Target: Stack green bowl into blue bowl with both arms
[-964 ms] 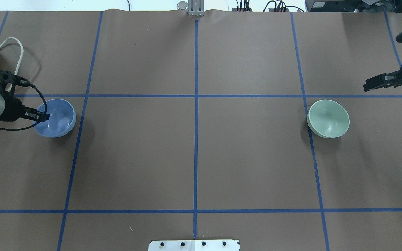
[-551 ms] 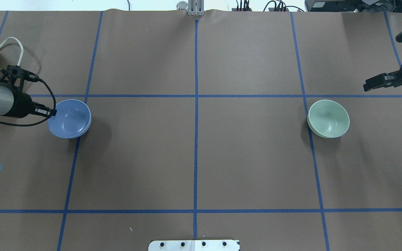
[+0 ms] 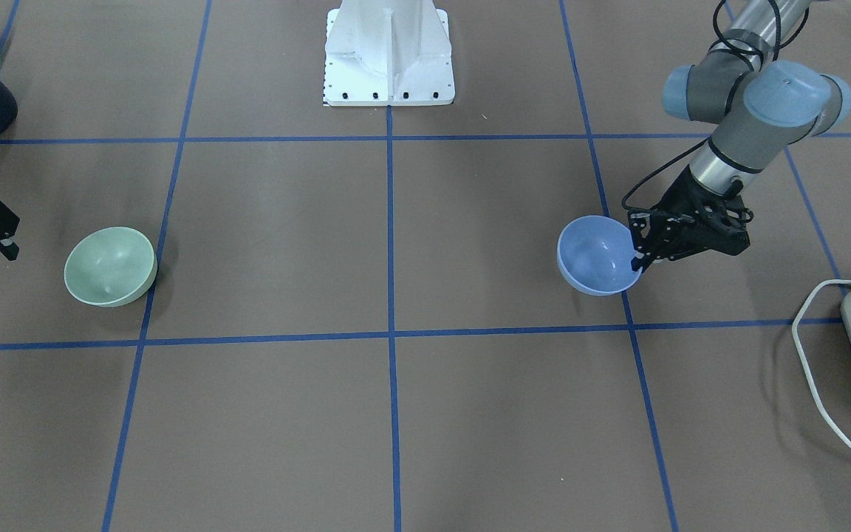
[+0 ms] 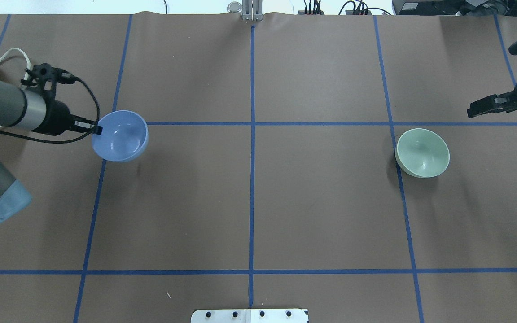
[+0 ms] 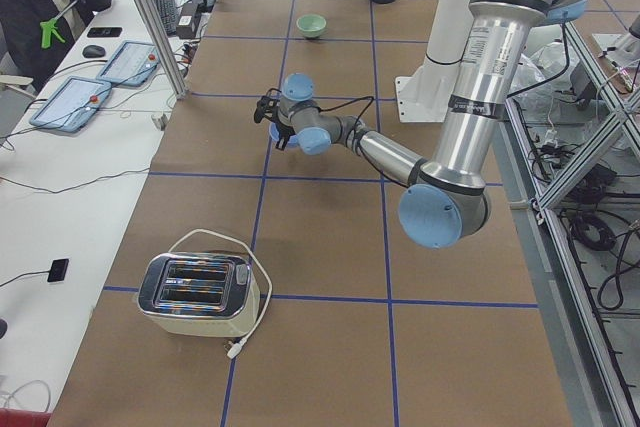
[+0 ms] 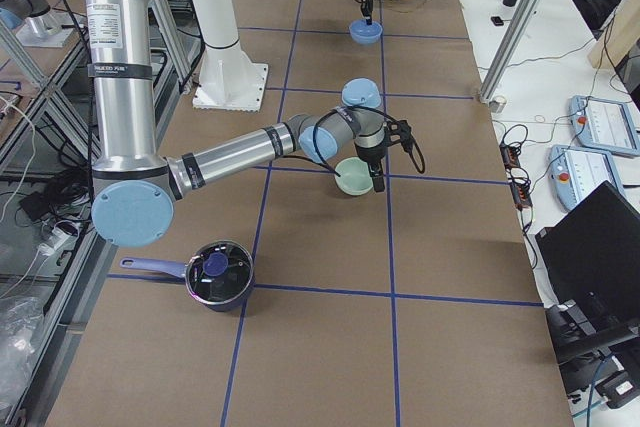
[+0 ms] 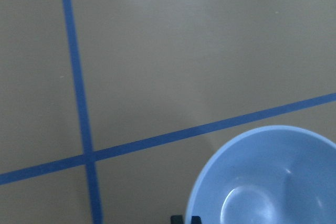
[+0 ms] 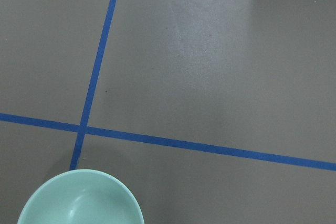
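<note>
I had the left gripper (image 4: 97,130) clamped on the left rim of the small round periwinkle-blue plastic bowl (image 4: 123,137), which it held clear of the brown table (image 4: 258,202), left of centre. The small round pale mint-green plastic bowl (image 4: 422,152) sat on the table at the right. The right gripper (image 4: 473,110) hovered near its far side, not touching, and I couldn't tell how wide it was.

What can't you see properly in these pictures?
- The right tool: fingers unclear; overhead shows it side-on, its wrist view shows no fingers.
- The green bowl: mostly cut off by the right wrist view's bottom edge.
- The blue bowl: cut off by the left wrist view's corner.
</note>
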Available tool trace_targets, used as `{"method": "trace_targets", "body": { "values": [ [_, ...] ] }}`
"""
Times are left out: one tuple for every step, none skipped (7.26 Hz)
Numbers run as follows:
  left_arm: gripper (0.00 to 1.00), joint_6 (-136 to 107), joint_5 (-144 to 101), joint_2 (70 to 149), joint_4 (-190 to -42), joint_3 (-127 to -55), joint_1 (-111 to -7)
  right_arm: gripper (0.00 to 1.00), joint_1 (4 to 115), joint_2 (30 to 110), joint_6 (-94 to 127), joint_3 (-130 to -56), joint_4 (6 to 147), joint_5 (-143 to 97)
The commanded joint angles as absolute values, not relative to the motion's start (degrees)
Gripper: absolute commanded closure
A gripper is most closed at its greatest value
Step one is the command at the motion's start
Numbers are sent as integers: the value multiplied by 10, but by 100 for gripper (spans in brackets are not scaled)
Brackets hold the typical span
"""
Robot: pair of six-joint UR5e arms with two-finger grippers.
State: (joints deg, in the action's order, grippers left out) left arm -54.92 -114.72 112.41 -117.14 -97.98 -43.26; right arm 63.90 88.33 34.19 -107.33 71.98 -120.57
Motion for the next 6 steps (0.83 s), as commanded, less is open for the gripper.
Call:
{"method": "trace_targets", "body": {
  "values": [
    [100, -619, -1061, 1200, -1109, -975, -341, 0, 639, 883, 342, -1072, 720, -1205],
    [100, -641, -1021, 1240, -1080, -958, -304, 0, 639, 883, 342, -1073, 720, -1205],
    [100, -644, -1012, 1262, -1073, -941, -290, 0, 639, 883, 342, -1072, 720, -1205],
    [100, -656, -1010, 1281, -1073, -920, -285, 0, 639, 883, 342, -1072, 720, -1205],
    [100, -657, -999, 1289, -1073, -910, -280, 0, 639, 882, 342, -1072, 720, -1206],
    [100, -657, -989, 1288, -1073, -909, -274, 0, 639, 882, 342, -1071, 720, -1206]
  ]
}}
